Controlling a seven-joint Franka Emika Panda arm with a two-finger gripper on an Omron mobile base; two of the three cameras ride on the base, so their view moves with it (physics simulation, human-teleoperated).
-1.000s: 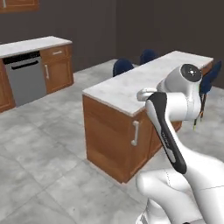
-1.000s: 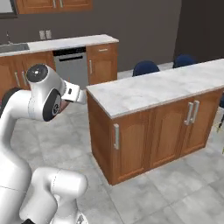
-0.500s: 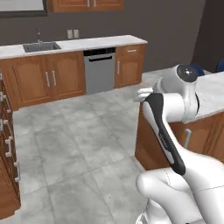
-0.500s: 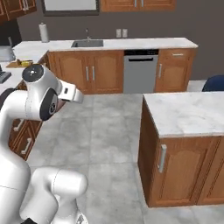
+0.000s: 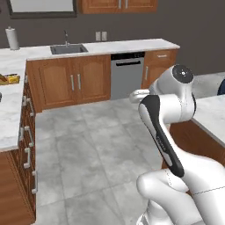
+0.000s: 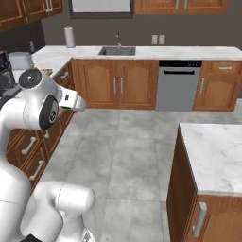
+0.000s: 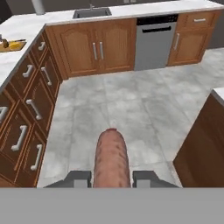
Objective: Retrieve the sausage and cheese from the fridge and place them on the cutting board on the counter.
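Although the fingertips are mostly cut off at the bottom of the hand view, the gripper can be seen closed on the sausage, which stands between the two grey tips and points away over the grey tiled floor. The sausage is a smooth reddish-brown cylinder with a rounded far end; its near end is hidden behind the band at the bottom edge. In both base views the white hand shows past the arm's own links, and a bit of the sausage can be made out under it in the right one. On the white marble counter at the left, the cutting board lies near the edge of the frame, partly cropped, with the yellow cheese on it and a small darker thing beside the cheese that is too small to identify. In the left base view the same board shows at the left edge, its load blurred. The sink is set into the far counter, and whether anything lies in its basin cannot be told. A dishwasher sits under that counter, a paper towel roll stands on top, and an island is cut off at right.
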